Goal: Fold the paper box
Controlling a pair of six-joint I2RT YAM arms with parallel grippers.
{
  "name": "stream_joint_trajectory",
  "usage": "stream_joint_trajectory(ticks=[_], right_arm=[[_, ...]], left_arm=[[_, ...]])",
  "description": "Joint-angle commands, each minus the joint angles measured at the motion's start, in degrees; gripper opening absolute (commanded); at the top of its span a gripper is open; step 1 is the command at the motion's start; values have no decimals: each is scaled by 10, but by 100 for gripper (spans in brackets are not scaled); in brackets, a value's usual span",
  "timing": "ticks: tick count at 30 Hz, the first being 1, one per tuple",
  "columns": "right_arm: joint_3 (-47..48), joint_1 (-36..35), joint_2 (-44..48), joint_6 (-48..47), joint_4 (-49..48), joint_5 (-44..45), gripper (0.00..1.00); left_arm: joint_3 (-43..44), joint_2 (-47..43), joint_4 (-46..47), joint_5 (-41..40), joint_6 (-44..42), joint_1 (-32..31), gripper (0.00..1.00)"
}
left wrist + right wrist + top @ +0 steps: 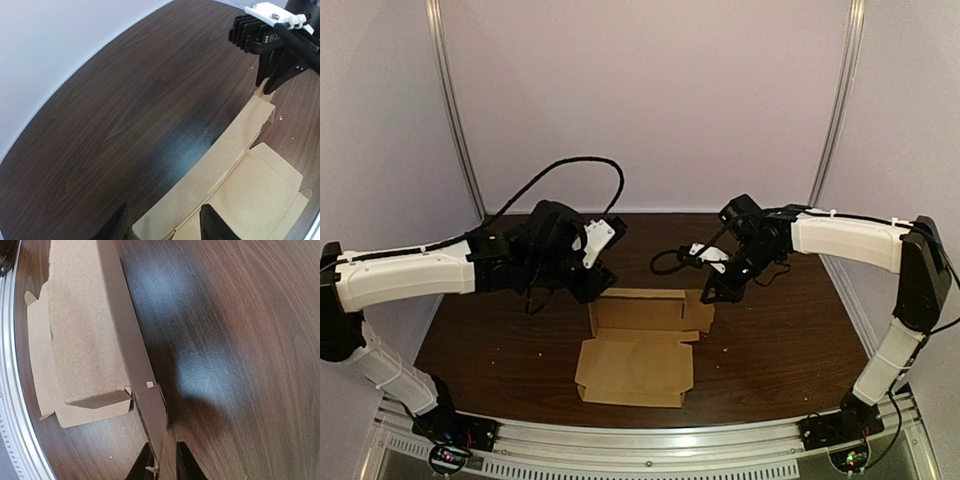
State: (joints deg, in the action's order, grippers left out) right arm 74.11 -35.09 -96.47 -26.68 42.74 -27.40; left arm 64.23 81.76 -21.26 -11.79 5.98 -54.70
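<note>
A brown paper box [638,350] is shown partly unfolded at the middle of a dark wooden bench [500,330], between two white-and-black arms that reach in from either side. Its front panel [635,372] is laid flat toward the arm bases, while a long back wall [235,145] is raised along the far edge. The left fingers [592,285] are placed at the left end of that wall. In the left wrist view they are seen spread wide apart [121,226], with the end of the cardboard wall standing between them and neither finger clearly pressed against it. The right fingers [718,290] are placed at the opposite end of the wall. In the right wrist view they are seen drawn close together [145,465], with the thin edge of the end flap between them but not pinched. A small side flap [97,399] is seen sticking outward from that end.
</note>
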Motion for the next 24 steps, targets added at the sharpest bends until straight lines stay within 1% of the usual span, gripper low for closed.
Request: stream_joint_trajectory(ticks=[1,4,7,11,14,17,24], right_arm=[[13,-1,3,-23,8,-11,22],[-1,9,40,-37,24,-19,34],[-20,27,83,-53,48,-40,41],[-42,54,120,-79,77,-67,42],[-56,71,127,-84,68,-68,41],[-62,80,113,-86,43,-64,40],[-54,84,54,-81,-6,-70,38]], left_arm=[[44,57,34,52,-9,3,49],[84,97,29,71,-16,8,49],[112,122,33,102,-17,21,48],[118,143,39,179,-24,38,46],[120,155,37,219,-26,42,46],[125,172,34,239,-26,42,45],[134,208,28,246,-24,51,41]])
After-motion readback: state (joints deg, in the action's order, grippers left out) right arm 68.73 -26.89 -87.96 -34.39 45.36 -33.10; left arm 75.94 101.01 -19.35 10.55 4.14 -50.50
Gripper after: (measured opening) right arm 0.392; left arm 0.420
